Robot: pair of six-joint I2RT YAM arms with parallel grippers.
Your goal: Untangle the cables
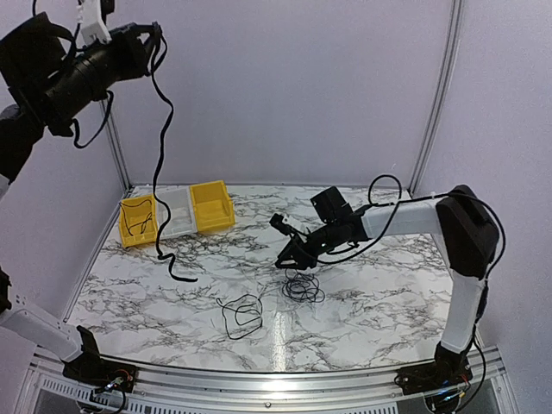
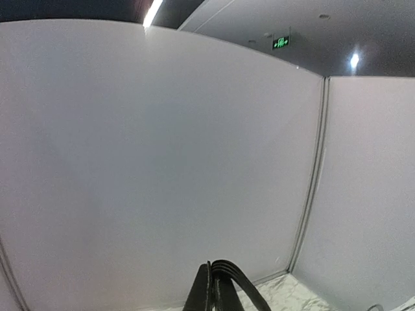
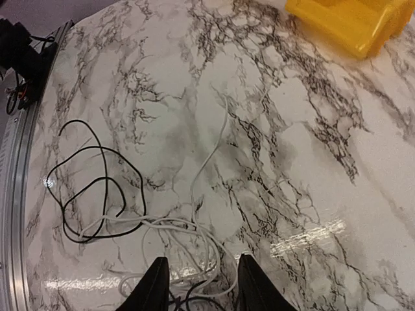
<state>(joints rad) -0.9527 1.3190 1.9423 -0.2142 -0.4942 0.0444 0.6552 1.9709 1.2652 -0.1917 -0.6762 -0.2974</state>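
Observation:
My left gripper is raised high at the far left, shut on a long black cable. That cable hangs down in the air, its free end clear of the table. In the left wrist view its strands bend over the closed fingers. My right gripper sits low over a tangle of thin cables mid-table. It is open, and loops of the white cable lie on the marble between its fingers. A black cable loop crosses the white one and lies separately in the top view.
Two yellow bins with a white bin between them stand at the back left; black wire lies in the left yellow one. A yellow bin corner shows in the right wrist view. White walls enclose the marble table.

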